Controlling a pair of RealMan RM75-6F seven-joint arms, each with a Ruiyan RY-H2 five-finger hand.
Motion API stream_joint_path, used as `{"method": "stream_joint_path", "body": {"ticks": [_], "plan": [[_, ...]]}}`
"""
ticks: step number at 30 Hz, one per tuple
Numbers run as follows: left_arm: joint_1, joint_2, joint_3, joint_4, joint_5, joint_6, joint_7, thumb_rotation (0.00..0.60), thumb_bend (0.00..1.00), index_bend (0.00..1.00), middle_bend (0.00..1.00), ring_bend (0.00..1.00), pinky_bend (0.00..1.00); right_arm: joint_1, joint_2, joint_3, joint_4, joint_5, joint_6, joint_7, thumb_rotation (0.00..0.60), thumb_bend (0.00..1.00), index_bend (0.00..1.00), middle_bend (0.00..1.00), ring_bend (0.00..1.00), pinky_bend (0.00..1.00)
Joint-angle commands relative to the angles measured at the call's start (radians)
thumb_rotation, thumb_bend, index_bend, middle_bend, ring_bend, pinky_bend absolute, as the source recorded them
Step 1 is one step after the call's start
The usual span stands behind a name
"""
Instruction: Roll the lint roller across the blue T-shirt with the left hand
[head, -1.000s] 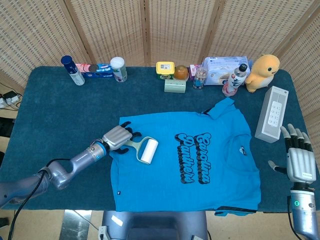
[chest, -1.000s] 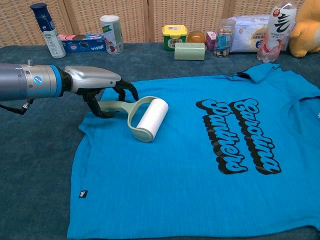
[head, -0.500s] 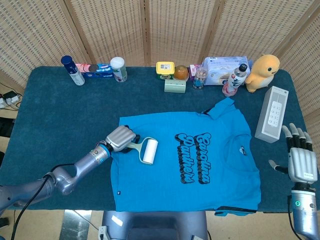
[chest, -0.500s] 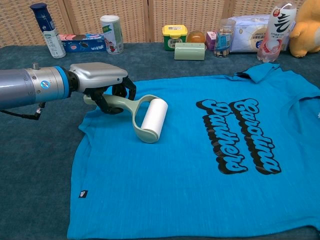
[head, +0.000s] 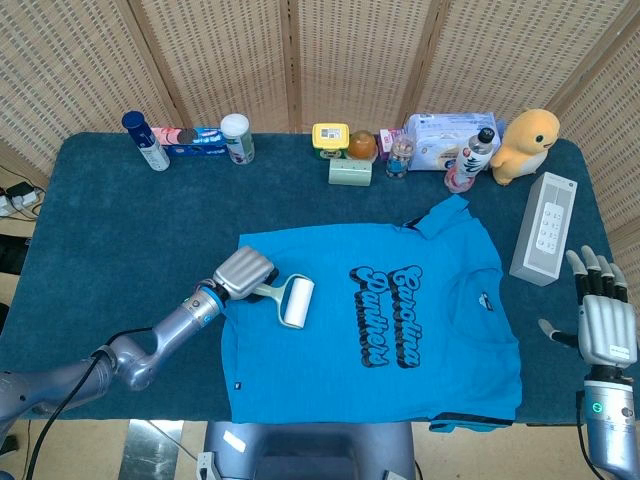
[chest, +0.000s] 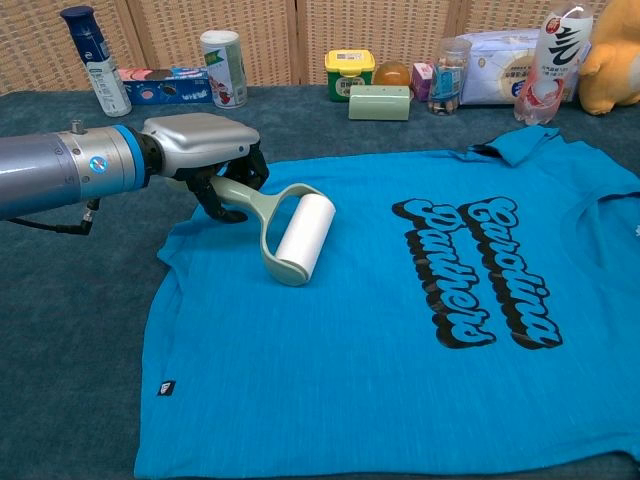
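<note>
A blue T-shirt (head: 400, 330) (chest: 400, 330) with black lettering lies flat on the dark blue table. A lint roller (head: 293, 301) (chest: 298, 236) with a white roll and a pale green handle rests on the shirt near its hem. My left hand (head: 240, 273) (chest: 205, 150) grips its handle, fingers curled around it, at the shirt's left edge. My right hand (head: 600, 315) hangs with fingers spread at the table's right edge, holding nothing, away from the shirt.
Along the table's back stand a spray can (head: 146, 141), a toothpaste box (head: 194, 140), a white bottle (head: 237, 138), a yellow jar (head: 331, 136), a green box (head: 350, 171), a wipes pack (head: 445, 135), a drink bottle (head: 467, 160) and a yellow plush (head: 528, 145). A white power strip lies right of the shirt.
My left hand has closed round the roller's handle and tilted it up a little; the roll has shifted slightly on the shirt. The right hand has stayed put.
</note>
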Motion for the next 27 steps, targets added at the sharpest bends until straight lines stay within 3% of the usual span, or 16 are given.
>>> {"method": "stream_joint_path", "body": {"ticks": [1, 11, 13, 22, 25, 27], "plan": [[-0.001, -0.004, -0.001, 0.003, -0.003, 0.001, 0.004, 0.6, 0.33, 0.78, 0.82, 0.71, 0.82, -0.001, 0.002, 0.0, -0.002, -0.001, 0.002, 0.001, 0.6, 0.0, 0.06, 0.0, 0.0, 0.0], [-0.005, -0.013, -0.007, -0.003, -0.018, 0.004, 0.017, 0.6, 0.39, 0.82, 0.82, 0.81, 0.99, -0.004, 0.008, 0.002, -0.009, -0.005, 0.009, 0.011, 0.6, 0.0, 0.06, 0.0, 0.0, 0.0], [-0.006, -0.011, -0.01, -0.011, -0.026, 0.002, 0.022, 0.6, 0.45, 0.85, 0.83, 0.83, 1.0, -0.004, 0.009, 0.003, -0.011, -0.005, 0.009, 0.012, 0.6, 0.0, 0.06, 0.0, 0.0, 0.0], [-0.003, 0.002, -0.023, -0.046, -0.076, -0.019, 0.023, 0.6, 0.9, 0.94, 0.87, 0.88, 1.0, -0.005, 0.013, 0.002, -0.015, -0.009, 0.01, 0.02, 0.6, 0.0, 0.06, 0.0, 0.0, 0.0], [-0.008, 0.015, -0.026, -0.062, -0.096, -0.039, 0.033, 0.6, 0.99, 0.95, 0.87, 0.89, 1.0, -0.005, 0.013, 0.002, -0.017, -0.009, 0.01, 0.021, 0.6, 0.0, 0.06, 0.0, 0.0, 0.0], [-0.01, 0.024, -0.029, -0.077, -0.109, -0.048, 0.038, 0.6, 1.0, 0.95, 0.87, 0.89, 1.0, -0.005, 0.014, 0.002, -0.018, -0.009, 0.01, 0.022, 0.6, 0.0, 0.06, 0.0, 0.0, 0.0]]}}
